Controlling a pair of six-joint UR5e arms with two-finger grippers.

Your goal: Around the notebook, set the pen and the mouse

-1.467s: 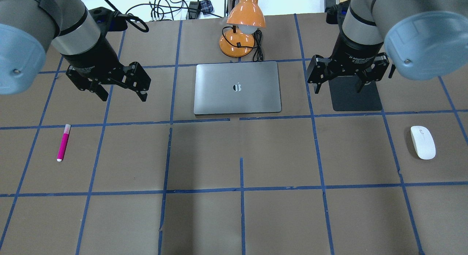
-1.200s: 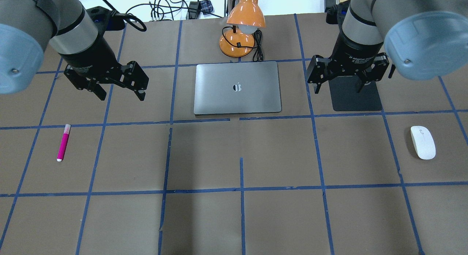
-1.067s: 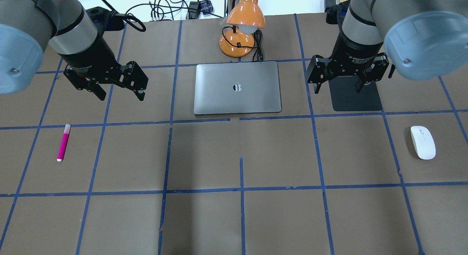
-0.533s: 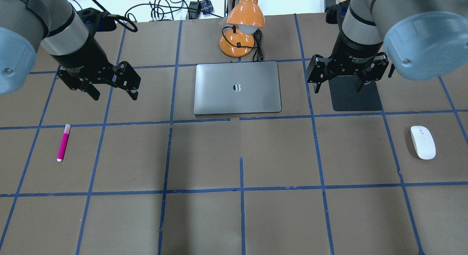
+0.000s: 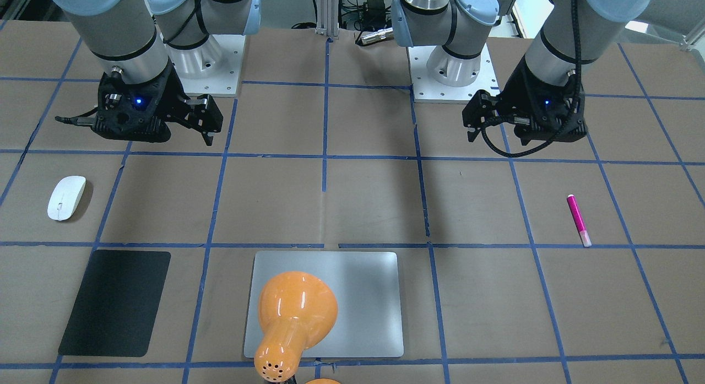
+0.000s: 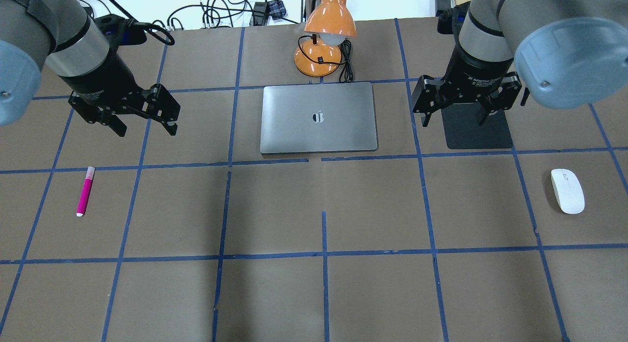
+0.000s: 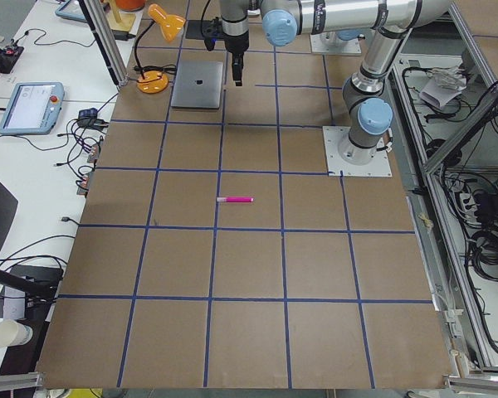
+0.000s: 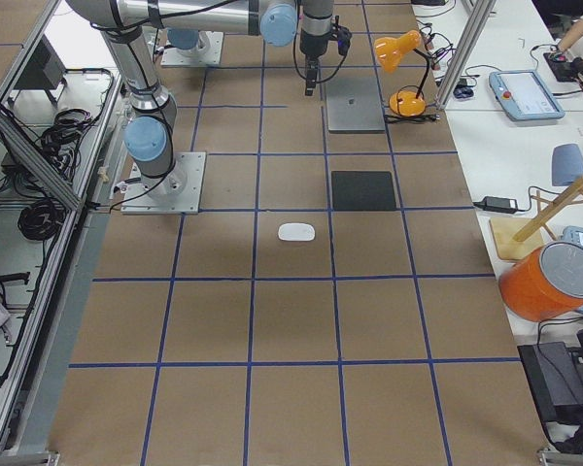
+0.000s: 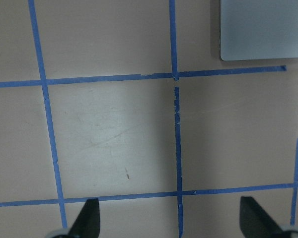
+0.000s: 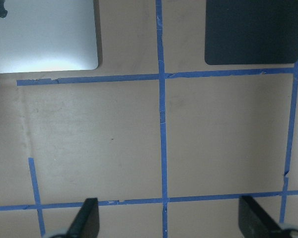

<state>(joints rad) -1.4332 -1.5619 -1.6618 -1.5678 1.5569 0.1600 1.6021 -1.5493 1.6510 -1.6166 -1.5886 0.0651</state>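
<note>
The magenta pen [image 6: 84,191] lies flat at the near left, well left of the silver notebook [image 6: 319,117], which sits closed at the table's far middle. At the near right rests the white mouse [image 6: 567,191]. My left gripper [image 6: 146,128] hangs open and empty above the table, between the pen and the notebook and farther back than the pen. My right gripper [image 6: 454,117] is open and empty too, hovering just right of the notebook over bare table on the near side of the black mat. The wrist views show each gripper, left [image 9: 171,220] and right [image 10: 171,220], over bare table with a notebook corner [image 9: 263,29] ahead.
A black mat [image 6: 478,131] lies right of the notebook. An orange desk lamp [image 6: 324,42] with its cord stands just behind the notebook and leans over it in the front view. Blue tape lines grid the brown table. Cables lie past the far edge.
My left gripper has moved leftward, away from the notebook, staying open. The right gripper, pen, mouse and notebook have not moved.
</note>
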